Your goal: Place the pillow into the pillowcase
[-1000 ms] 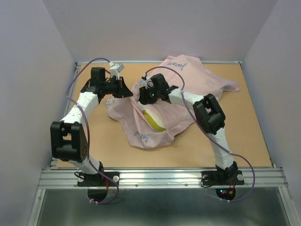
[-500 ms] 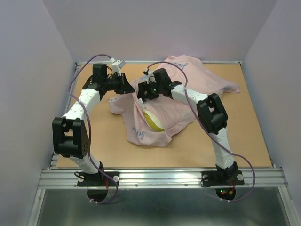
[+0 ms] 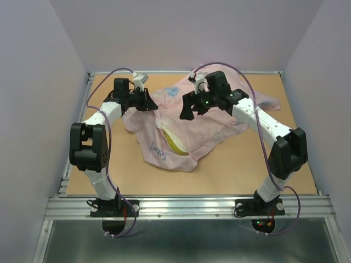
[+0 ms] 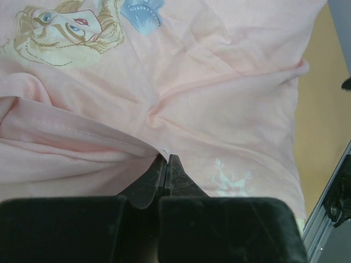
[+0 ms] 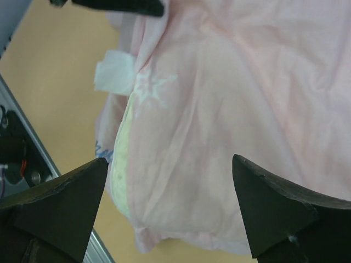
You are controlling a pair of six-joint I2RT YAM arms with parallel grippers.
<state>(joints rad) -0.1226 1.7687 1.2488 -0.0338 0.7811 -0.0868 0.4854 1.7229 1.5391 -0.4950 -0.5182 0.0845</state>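
The pale pink pillowcase [image 3: 197, 129] lies crumpled in the middle of the table, with blue script and a blonde princess print [image 4: 63, 30]. The pillow's yellow band [image 3: 176, 143] shows through the case's opening; the rest of the pillow is hidden inside. It also shows as a pale yellow strip in the right wrist view [image 5: 122, 164]. My left gripper [image 3: 149, 102] is shut on a hem of the pillowcase [image 4: 164, 156] at its left rear. My right gripper [image 3: 189, 109] is open and empty, held above the pillowcase [image 5: 230, 137].
The tan table [image 3: 285, 159] is walled in by lavender panels. A metal rail [image 3: 186, 205] runs along the near edge at the arm bases. A white label [image 5: 114, 70] hangs from the case's hem.
My right gripper has let go of the case, opened, and moved back and to the right. My left gripper has lowered its hem slightly. The pillowcase has spread and shifted.
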